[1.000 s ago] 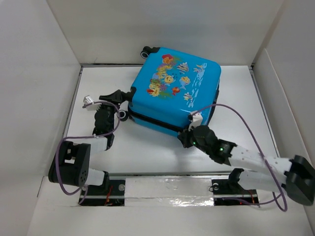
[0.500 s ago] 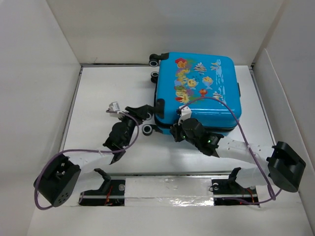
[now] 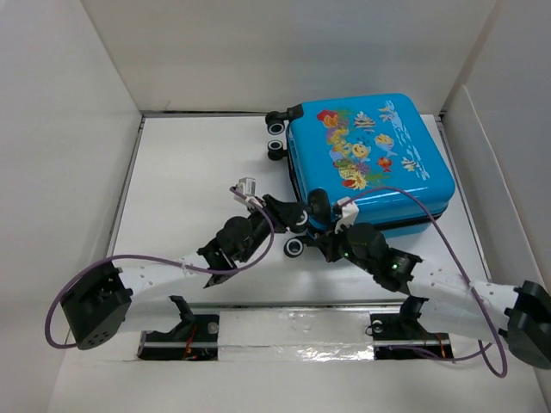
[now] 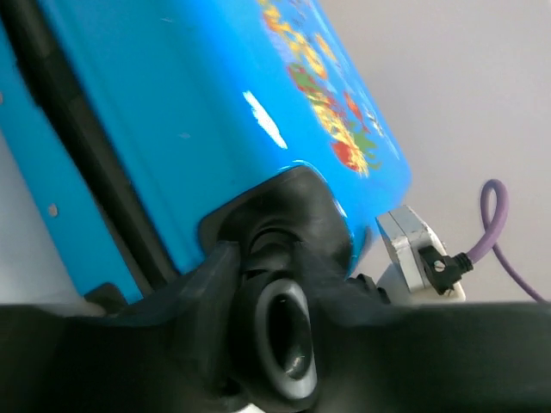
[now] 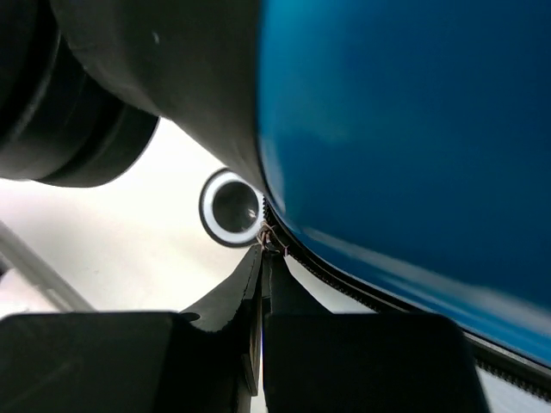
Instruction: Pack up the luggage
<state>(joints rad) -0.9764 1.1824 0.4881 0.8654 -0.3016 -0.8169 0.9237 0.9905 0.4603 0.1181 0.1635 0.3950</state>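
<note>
Luggage (image 3: pixel 370 163) far right, closed, flat, print up. Glossy hard shell: stiff, slippery, probably light, rolls. Best holds: wheel, zip (image 5: pixel 362 288). Left gripper (image 3: pixel 297 212) half-closed round near-left wheel (image 4: pixel 284 344), grip unclear. Right gripper (image 5: pixel 263 249) tips pressed together at zip.

The luggage (image 3: pixel 372 159) is seen lying flat and closed on the white worktop (image 3: pixel 189 172), toward the far right corner, with its fish-printed shell turned upward. Two black wheels (image 3: pixel 275 151) are shown at its far left corner, and another wheel (image 3: pixel 295 248) is seen at the near left corner. The left gripper (image 3: pixel 297 215) is held against that near left corner, reaching in from the near left. The right gripper (image 3: pixel 331 239) is set against the near edge of the luggage, just beside the left gripper. How either pair of jaws stands cannot be made out from above. Purple cables (image 3: pixel 129 260) are looped along both arms.
</note>
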